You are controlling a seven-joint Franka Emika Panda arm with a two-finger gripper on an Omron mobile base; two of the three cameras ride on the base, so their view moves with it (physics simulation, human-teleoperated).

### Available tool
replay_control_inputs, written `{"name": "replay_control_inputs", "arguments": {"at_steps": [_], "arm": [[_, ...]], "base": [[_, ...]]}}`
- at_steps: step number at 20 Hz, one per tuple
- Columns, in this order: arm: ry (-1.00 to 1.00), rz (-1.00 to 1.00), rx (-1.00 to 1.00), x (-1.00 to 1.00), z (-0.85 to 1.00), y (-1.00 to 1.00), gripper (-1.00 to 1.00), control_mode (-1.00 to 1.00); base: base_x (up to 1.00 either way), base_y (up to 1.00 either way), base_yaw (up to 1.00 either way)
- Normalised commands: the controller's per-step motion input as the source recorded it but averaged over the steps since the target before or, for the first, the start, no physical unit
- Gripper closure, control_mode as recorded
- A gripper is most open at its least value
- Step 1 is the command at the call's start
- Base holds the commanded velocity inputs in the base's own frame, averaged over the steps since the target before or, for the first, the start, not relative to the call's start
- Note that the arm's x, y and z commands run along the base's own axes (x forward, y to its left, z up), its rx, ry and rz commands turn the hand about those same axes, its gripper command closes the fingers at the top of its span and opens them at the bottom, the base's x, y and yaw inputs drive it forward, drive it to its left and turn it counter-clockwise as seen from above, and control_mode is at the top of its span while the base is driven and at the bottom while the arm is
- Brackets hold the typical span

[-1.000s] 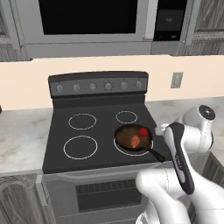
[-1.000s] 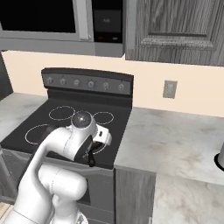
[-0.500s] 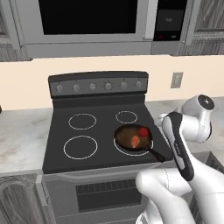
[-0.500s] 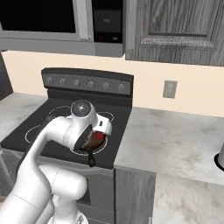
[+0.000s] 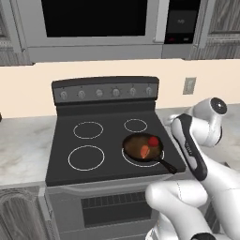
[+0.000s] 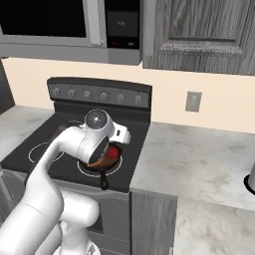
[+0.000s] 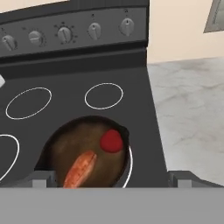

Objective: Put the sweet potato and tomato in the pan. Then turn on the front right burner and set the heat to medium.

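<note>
Two items, the sweet potato (image 7: 80, 169) on the left and the tomato (image 7: 111, 141) to its right, are already lodged in the pan (image 7: 61, 148) on the stovetop's front right burner (image 7: 128, 164), while the wide-open, empty gripper (image 7: 109, 178) is held above and the knob is judged not yet turned.

A silver microwave with a dark glass door (image 5: 93, 26) hangs above the stove's dark grey back panel with round grey knobs (image 5: 107, 91). A beige wall outlet plate (image 6: 193, 101) sits on the cream backsplash, above the grey marbled stone countertop (image 6: 199, 159). Grey wood-grain upper cabinets (image 6: 199, 30) hang right of the microwave.
</note>
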Motion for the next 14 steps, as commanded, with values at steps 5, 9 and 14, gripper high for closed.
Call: {"name": "replay_control_inputs", "arguments": {"at_steps": [5, 9, 14], "arm": [[-0.12, 0.00, 0.00, 0.30, 0.02, -0.05, -1.00, -1.00], [-0.12, 0.00, 0.00, 0.26, 0.04, 0.00, -1.00, -1.00], [-0.12, 0.00, 0.00, 0.26, 0.06, 0.00, -1.00, -1.00]], "base": [[0.00, 0.00, 0.00], [0.00, 0.00, 0.00], [0.00, 0.00, 0.00]]}}
